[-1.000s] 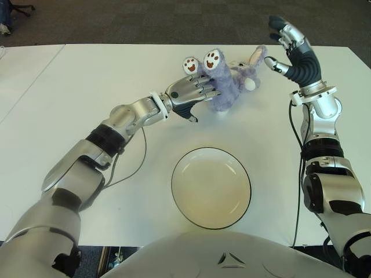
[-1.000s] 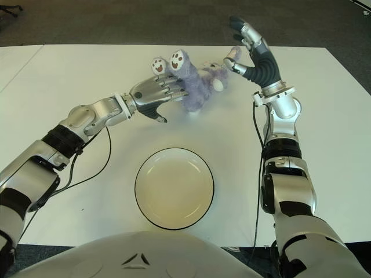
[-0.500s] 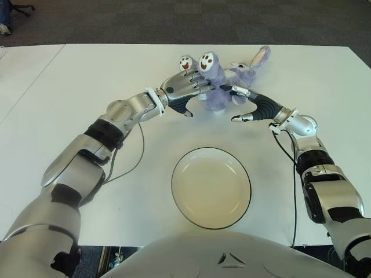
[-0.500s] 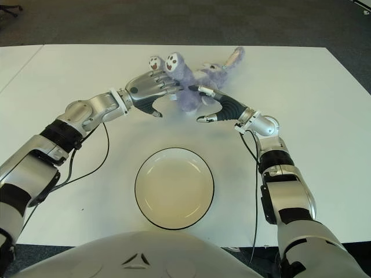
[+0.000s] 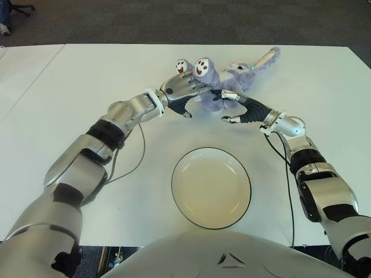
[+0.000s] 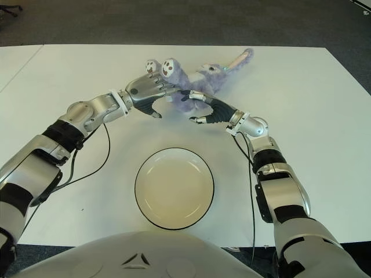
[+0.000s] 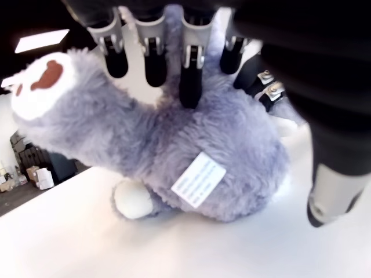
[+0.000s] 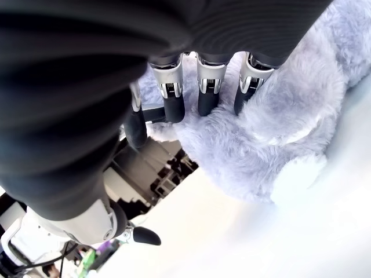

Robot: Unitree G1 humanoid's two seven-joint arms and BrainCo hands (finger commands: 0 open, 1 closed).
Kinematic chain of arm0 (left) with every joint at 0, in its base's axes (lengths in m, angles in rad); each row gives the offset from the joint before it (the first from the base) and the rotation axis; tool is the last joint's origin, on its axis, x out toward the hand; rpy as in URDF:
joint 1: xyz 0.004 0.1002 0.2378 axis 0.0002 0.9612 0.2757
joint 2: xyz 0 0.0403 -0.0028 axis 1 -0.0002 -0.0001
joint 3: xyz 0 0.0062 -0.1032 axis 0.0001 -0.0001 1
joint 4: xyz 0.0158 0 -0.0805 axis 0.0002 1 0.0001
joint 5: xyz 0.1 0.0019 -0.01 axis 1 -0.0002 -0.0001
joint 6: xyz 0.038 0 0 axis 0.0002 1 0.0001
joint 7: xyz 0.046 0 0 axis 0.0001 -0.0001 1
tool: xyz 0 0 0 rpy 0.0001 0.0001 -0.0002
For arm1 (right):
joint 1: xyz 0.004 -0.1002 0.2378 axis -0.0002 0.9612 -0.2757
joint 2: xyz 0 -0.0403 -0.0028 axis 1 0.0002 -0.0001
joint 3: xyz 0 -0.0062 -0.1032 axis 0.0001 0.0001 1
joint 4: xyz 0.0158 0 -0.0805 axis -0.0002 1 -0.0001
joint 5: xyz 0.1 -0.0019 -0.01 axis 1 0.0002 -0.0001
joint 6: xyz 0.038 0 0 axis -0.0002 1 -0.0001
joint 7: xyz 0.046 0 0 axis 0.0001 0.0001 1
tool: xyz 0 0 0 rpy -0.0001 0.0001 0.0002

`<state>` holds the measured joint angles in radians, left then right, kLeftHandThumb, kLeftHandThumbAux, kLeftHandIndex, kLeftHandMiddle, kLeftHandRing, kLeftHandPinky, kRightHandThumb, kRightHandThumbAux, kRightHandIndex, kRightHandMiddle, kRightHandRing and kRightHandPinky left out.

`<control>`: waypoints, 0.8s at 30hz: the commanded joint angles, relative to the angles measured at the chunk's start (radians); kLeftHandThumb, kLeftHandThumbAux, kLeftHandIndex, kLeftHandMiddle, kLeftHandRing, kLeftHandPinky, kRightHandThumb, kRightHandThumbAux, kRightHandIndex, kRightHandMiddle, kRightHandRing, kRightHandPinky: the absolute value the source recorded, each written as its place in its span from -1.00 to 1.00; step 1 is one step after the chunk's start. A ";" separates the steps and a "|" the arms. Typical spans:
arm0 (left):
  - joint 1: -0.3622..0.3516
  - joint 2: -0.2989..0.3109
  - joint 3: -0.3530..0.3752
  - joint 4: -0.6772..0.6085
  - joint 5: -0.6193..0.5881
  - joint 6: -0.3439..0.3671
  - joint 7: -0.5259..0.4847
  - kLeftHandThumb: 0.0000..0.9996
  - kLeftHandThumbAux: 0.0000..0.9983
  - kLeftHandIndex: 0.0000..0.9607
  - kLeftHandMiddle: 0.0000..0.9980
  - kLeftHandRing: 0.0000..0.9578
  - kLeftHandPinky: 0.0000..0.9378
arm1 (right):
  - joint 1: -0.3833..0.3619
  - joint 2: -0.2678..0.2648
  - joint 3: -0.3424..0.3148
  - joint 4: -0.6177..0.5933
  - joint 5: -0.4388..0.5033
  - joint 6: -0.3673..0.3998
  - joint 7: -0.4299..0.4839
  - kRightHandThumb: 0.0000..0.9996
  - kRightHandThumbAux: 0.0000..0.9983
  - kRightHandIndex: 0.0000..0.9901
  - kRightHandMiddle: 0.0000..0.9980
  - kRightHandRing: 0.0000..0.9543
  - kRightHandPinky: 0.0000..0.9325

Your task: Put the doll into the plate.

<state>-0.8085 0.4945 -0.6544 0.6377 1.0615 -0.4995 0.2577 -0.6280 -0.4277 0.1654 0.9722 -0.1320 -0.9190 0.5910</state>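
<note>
A: Where is the doll (image 5: 223, 81) at this point?

B: It lies on the white tabletop (image 5: 69, 104), at the far side, well apart from the plate (image 5: 211, 187), which sits empty near the robot's body. Its white-soled feet point up beside the left hand (image 5: 184, 92).

A: And what is that hand doing?

B: The left hand presses its fingers (image 7: 191, 87) into the plush from one side; the left wrist view shows the fingertips sunk in the fur, with the thumb low near the tabletop. It is open against the doll's lower body, not yet grasping it, and the doll probably bears on the tabletop.

A: The right hand (image 5: 235, 107)?

B: It reaches in from the opposite side, fingers (image 8: 208, 95) touching the fur while the thumb stands clear. It looks more like a brace than a closed grip.

A: Why two hands?

B: Likely because the doll is soft and floppy; squeezing it between both palms would keep it from sagging when lifted toward the plate.
</note>
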 commanded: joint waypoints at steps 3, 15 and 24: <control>-0.002 -0.006 -0.015 0.014 0.006 -0.016 0.015 -1.00 0.22 -1.00 -1.00 -1.00 -1.00 | -0.006 0.012 0.037 0.027 -0.070 0.020 -0.048 -0.29 0.46 -0.94 -1.00 -1.00 -1.00; 0.014 0.049 0.021 -0.075 0.009 -0.009 0.084 -1.00 0.31 -0.51 -0.88 -1.00 -1.00 | -0.035 0.011 0.051 0.045 -0.090 0.085 -0.084 0.25 0.52 -0.74 -1.00 -1.00 -0.93; 0.044 0.083 0.049 -0.179 -0.003 0.010 0.011 -1.00 0.28 -0.53 -0.69 -0.85 -1.00 | -0.038 0.015 0.049 0.023 -0.072 0.139 -0.061 0.53 0.49 -0.54 -1.00 -1.00 -1.00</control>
<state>-0.7955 0.5701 -0.6053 0.4707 1.0596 -0.4912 0.2986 -0.6773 -0.4202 0.2005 0.9862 -0.1906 -0.8197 0.5048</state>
